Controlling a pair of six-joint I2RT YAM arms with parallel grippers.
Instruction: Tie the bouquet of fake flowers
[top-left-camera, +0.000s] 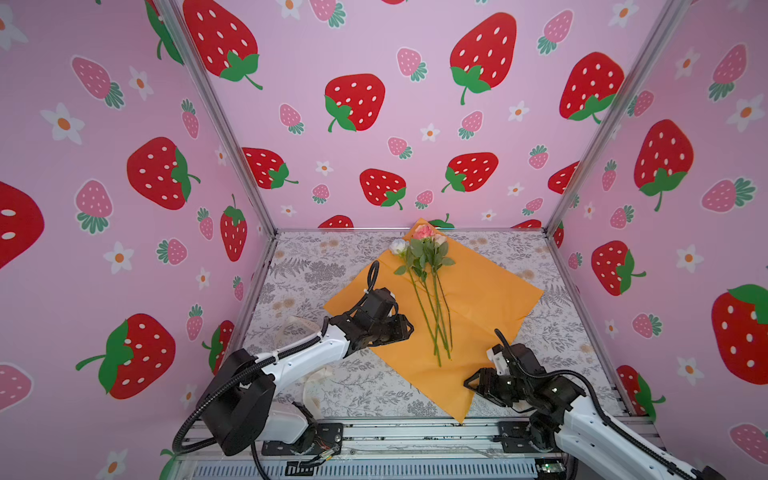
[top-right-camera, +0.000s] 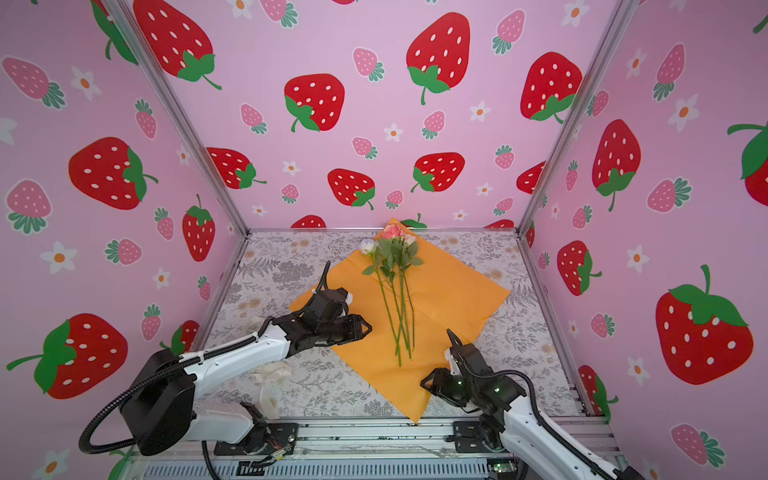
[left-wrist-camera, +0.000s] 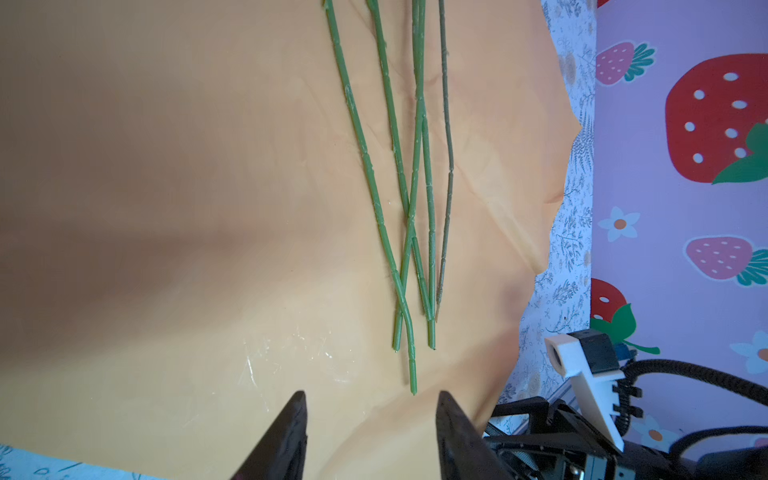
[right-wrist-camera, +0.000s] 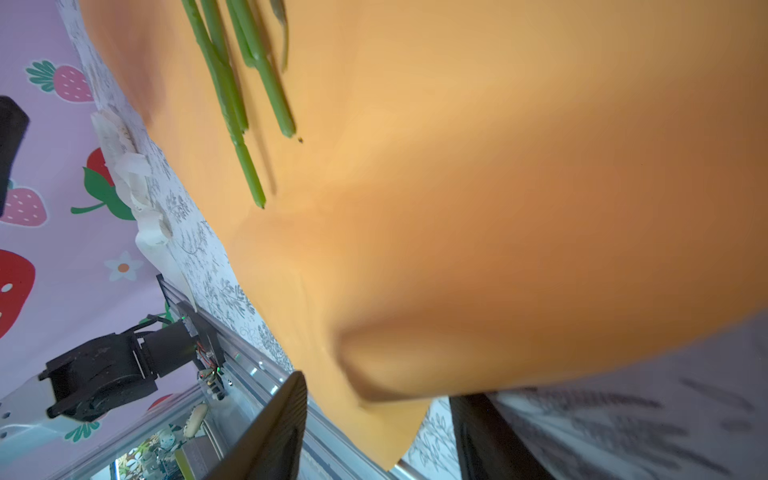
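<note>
The bouquet of fake flowers (top-left-camera: 426, 251) (top-right-camera: 392, 249) lies untied on an orange paper sheet (top-left-camera: 482, 299) (top-right-camera: 449, 299), pink, white and peach heads toward the back wall. Its green stems (left-wrist-camera: 415, 166) (right-wrist-camera: 232, 95) point toward the front. My left gripper (top-left-camera: 408, 328) (top-right-camera: 368, 328) (left-wrist-camera: 372, 409) hovers open over the paper, left of the stems, and holds nothing; the longest stem's end lies just beyond its tips. My right gripper (top-left-camera: 470, 380) (top-right-camera: 424, 380) (right-wrist-camera: 374, 401) is open at the paper's near right edge, with a raised fold of paper (right-wrist-camera: 415, 365) between its spread jaws.
A cream ribbon (top-left-camera: 299, 322) (top-right-camera: 270, 374) (right-wrist-camera: 133, 178) lies loose on the floral tabletop (top-left-camera: 557, 332) under and beside my left arm. Strawberry-print walls close in the back and both sides. A metal rail (top-left-camera: 415, 432) runs along the front edge.
</note>
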